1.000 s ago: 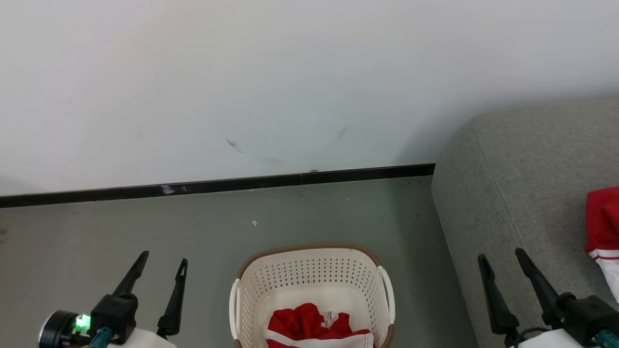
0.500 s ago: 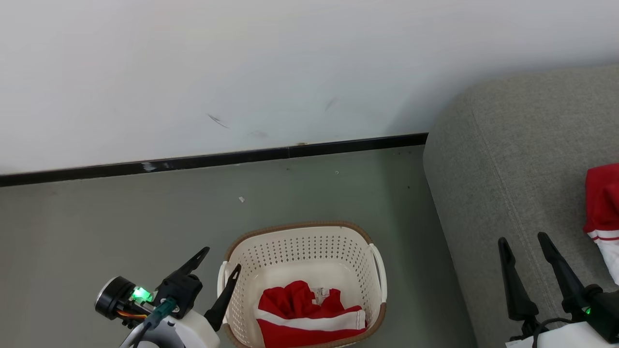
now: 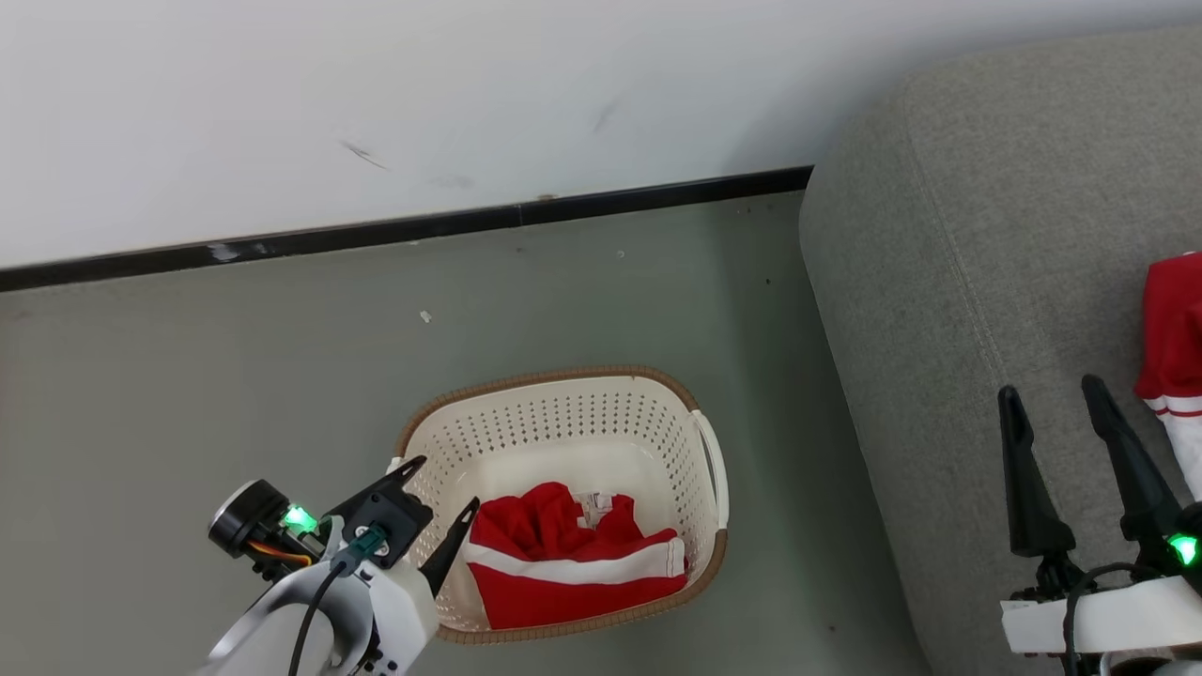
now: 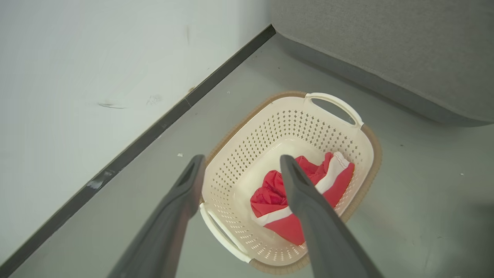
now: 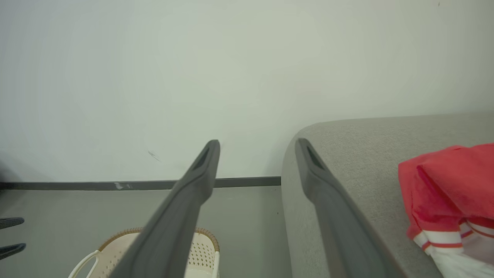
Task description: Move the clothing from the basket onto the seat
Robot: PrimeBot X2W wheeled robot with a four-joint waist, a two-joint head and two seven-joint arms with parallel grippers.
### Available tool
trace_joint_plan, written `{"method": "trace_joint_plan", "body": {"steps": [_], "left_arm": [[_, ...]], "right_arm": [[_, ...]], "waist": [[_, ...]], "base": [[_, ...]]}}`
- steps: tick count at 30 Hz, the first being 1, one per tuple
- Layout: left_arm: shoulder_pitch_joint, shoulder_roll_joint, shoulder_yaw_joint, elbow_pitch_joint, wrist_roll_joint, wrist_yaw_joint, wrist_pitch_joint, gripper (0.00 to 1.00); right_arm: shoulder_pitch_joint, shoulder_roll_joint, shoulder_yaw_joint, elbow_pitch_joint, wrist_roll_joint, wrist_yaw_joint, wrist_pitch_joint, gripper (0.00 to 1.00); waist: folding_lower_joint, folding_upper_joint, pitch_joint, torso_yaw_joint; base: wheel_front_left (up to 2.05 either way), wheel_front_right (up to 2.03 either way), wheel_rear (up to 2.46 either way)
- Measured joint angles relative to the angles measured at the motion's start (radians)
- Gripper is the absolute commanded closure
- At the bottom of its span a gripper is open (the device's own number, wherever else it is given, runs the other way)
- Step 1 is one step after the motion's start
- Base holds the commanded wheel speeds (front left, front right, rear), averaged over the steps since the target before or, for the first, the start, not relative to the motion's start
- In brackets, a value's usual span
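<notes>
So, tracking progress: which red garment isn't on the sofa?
The crumpled red fabric garment in the cream perforated plastic basket; the other red garment lies on the grey upholstered sofa.

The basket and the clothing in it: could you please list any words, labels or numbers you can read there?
No text can be read.
Small pale tag beside the red clothing in the basket: too small and blurred to read.
</notes>
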Motion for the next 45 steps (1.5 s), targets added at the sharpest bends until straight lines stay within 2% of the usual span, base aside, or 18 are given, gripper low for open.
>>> {"method": "trace_joint_plan", "body": {"steps": [9,24,30,45], "left_arm": [[-0.092,-0.005,-0.024,0.056,0.029,-0.018,0.003,0.0],[-0.202,-0.007,-0.088,0.124,0.085,-0.036,-0.001,0.0],[-0.249,-0.002,-0.154,0.163,0.132,-0.045,0.0,0.0],[-0.297,0.012,-0.244,0.226,0.156,-0.053,0.017,0.0]], "right_arm": [[-0.083,0.0,0.003,-0.049,0.017,0.0,-0.003,0.0],[-0.203,0.0,0.017,-0.058,0.055,0.0,-0.003,0.0],[-0.258,-0.001,0.032,-0.055,0.083,0.0,-0.003,0.0],[-0.341,-0.001,0.044,-0.049,0.133,0.0,-0.003,0.0]], "waist": [[0.0,0.0,0.104,-0.037],[0.0,0.0,0.262,-0.109],[0.0,0.0,0.336,-0.156],[0.0,0.0,0.441,-0.239]], "base": [[0.0,0.0,0.0],[0.0,0.0,0.0],[0.0,0.0,0.0],[0.0,0.0,0.0]]}}
